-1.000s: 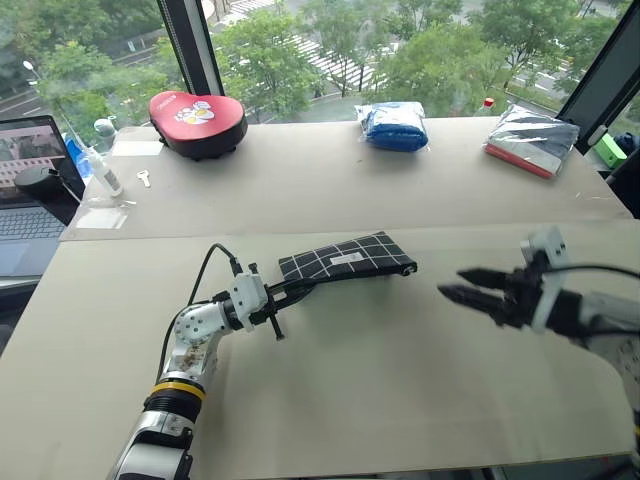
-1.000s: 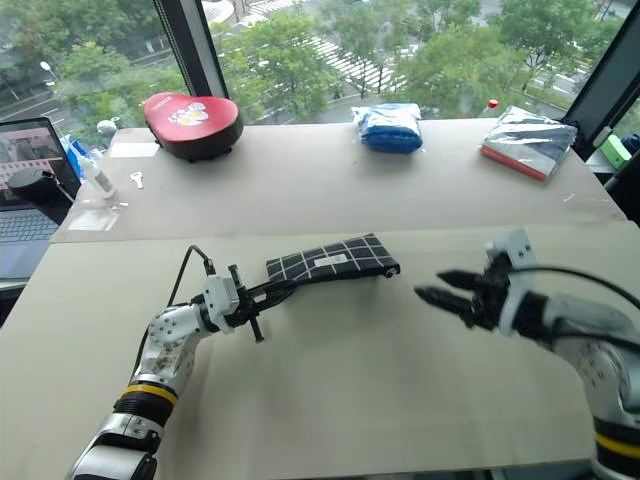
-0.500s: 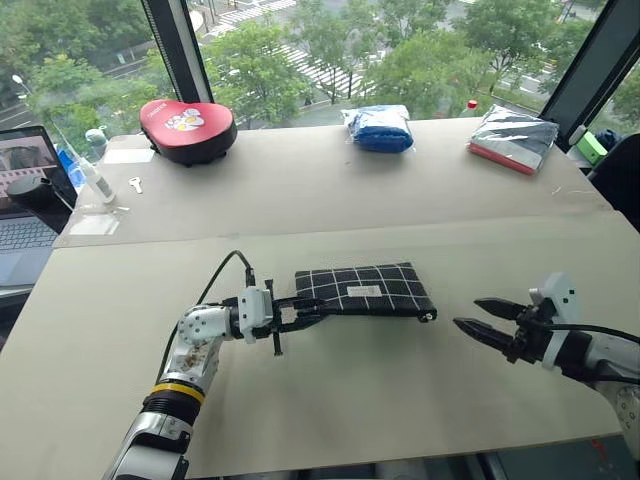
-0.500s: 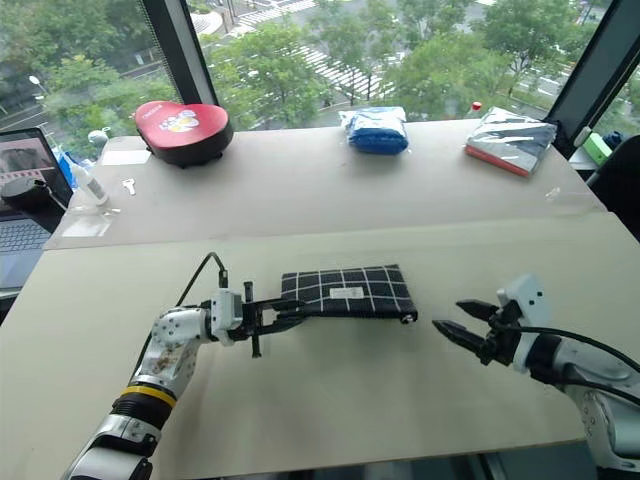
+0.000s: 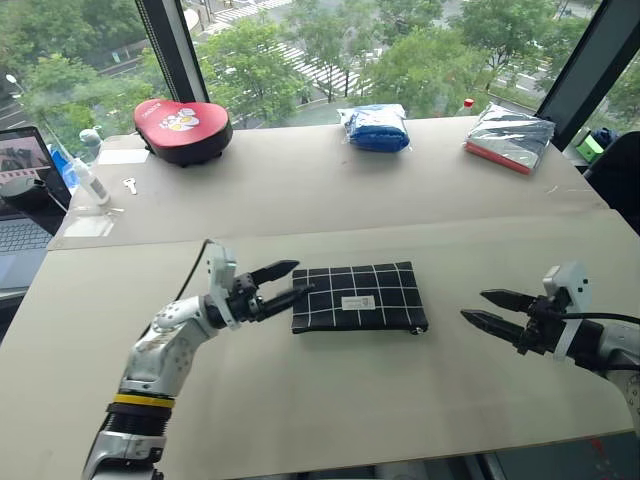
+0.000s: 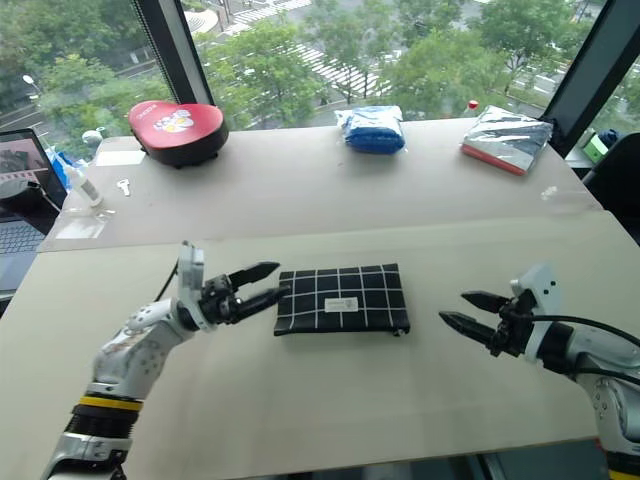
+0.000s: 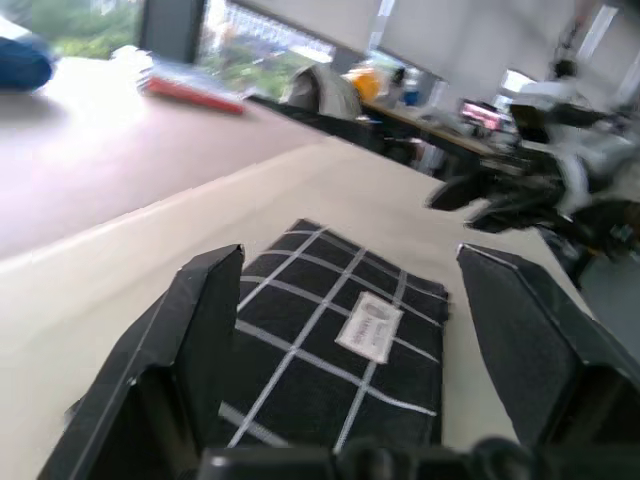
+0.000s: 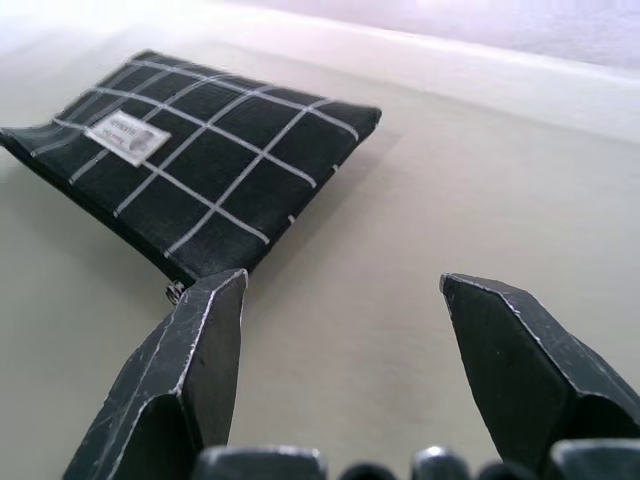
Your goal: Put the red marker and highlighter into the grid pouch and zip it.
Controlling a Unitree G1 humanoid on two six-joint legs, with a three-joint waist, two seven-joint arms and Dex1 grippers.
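Note:
The grid pouch [image 5: 360,297] lies flat in the middle of the near table, white label up; the zipper runs along its near edge. My left gripper [image 5: 298,278] is open, pointing level at the pouch's left end, its fingertips just at that edge with nothing between them. In the left wrist view the pouch [image 7: 330,350] lies ahead between the open fingers [image 7: 205,310]. My right gripper [image 5: 474,305] hovers open a short way right of the pouch, pointing at it. The right wrist view shows the pouch's corner [image 8: 200,150] beyond the spread fingers [image 8: 215,330]. The red marker and the highlighter are out of view.
On the far table stand a red heart-shaped case [image 5: 182,128], a blue packet [image 5: 375,127] and a silver packet with a red edge [image 5: 510,138]. A laptop [image 5: 18,195] and a small bottle [image 5: 90,172] sit at the far left. Windows run behind.
My left gripper was shut on the pouch's left end, holding it tilted off the table. The pouch came down flat; the gripper opened, rolled and drew slightly left. The right gripper stayed open.

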